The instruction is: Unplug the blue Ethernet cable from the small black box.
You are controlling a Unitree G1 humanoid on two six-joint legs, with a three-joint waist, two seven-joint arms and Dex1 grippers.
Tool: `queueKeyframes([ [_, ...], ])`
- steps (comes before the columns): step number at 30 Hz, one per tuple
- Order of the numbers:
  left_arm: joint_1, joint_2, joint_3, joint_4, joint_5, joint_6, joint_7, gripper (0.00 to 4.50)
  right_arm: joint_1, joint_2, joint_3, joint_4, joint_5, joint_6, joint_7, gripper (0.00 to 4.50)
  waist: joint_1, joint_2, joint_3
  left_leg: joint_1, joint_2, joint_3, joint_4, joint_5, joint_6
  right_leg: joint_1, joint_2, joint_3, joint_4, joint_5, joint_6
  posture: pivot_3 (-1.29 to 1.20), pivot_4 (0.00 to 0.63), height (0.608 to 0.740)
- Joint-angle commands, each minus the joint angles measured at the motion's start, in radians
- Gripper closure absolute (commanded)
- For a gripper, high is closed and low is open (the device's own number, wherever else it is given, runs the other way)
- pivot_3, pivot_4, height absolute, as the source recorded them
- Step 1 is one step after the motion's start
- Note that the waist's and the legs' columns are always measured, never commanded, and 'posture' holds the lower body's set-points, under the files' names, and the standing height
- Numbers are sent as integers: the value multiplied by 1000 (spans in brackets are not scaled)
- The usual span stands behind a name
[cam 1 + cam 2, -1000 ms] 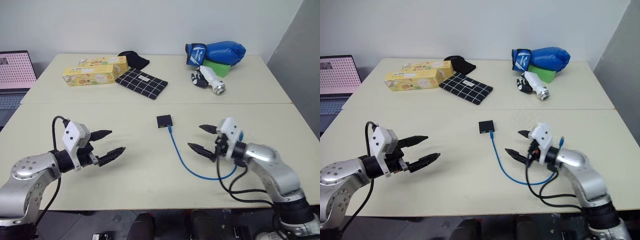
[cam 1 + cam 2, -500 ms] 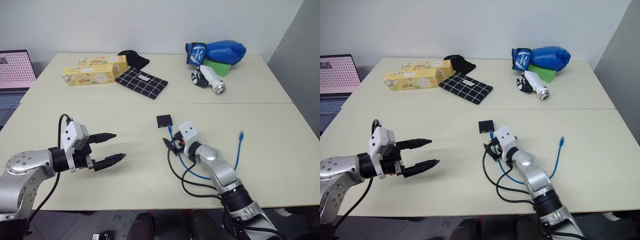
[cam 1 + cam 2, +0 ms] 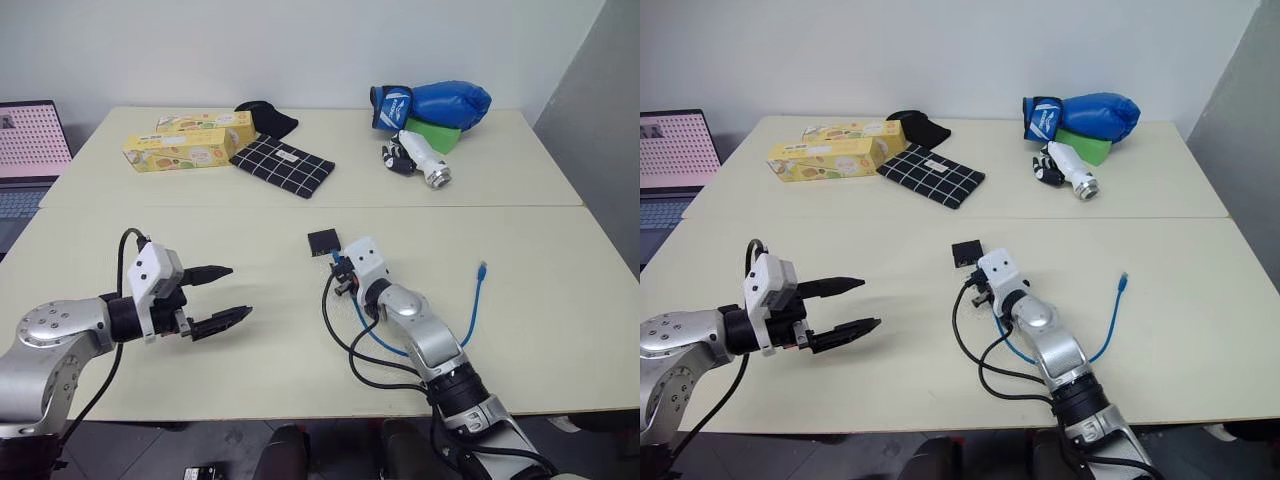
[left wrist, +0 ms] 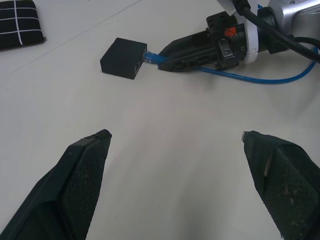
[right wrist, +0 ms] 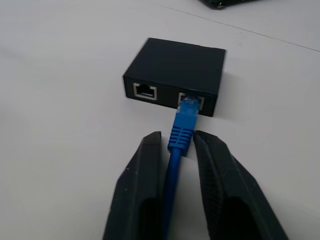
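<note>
Your right gripper is closing around the blue Ethernet cable, its two black fingers on either side of the cord right behind the plug boot, and that plug is still seated in the small black box. You can see the box has two ports on the side facing you; the cable sits in one, the other beside it is bare. From the head camera, the box lies flat on the cream table near its middle, just ahead of your right gripper, and the cable loops back under your forearm and curls out to your right, its free end lying on the table, well apart from the box. Your left gripper hangs over the table off to the left, fingers spread wide with nothing between them, well apart from the box. Further back you've got a black-and-white checked cloth, two yellow cartons, a blue boxing glove and a laptop at the left edge.
</note>
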Motion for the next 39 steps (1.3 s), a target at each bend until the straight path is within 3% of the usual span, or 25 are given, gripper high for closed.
queueKeyframes([
  [1,-20,-8,10,15,-2,5,22,0,-10,-33,-31,-23,1,-44,24,4374,1,0,0,0,0,0,0,0,0,0,0,0,0,0,0,0,150,740],
  [7,-38,-20,-12,65,-19,65,38,0,-4,-241,71,-126,-9,-369,330,4391,-2,0,0,-1,0,1,0,0,0,-1,0,0,-1,0,0,0,150,740],
  [11,-86,-60,-3,20,-197,249,38,0,-63,-380,122,-110,-43,-693,493,4392,-6,0,0,-1,0,1,0,0,0,0,0,-1,-1,0,0,0,150,740],
  [14,-111,-78,13,-7,-316,366,52,0,-109,-419,137,-83,-41,-839,562,4393,-10,0,0,-1,0,0,1,0,0,0,0,0,0,0,0,0,150,740],
  [19,-123,-106,15,-48,-448,486,99,0,-168,-434,134,-68,-14,-925,639,4408,-15,0,0,-1,1,-1,1,0,0,0,-1,-1,0,0,0,0,150,740],
  [27,-136,-154,24,-59,-539,522,170,0,-180,-425,120,-104,-3,-933,675,4410,-12,0,0,-1,2,-1,2,0,0,1,-5,0,0,0,0,0,150,740],
  [39,-128,-135,11,-45,-548,521,153,2425,-169,-419,112,-112,-14,-930,664,4411,-10,0,0,-1,1,-1,2,0,0,1,-5,0,0,0,0,0,150,740],
])
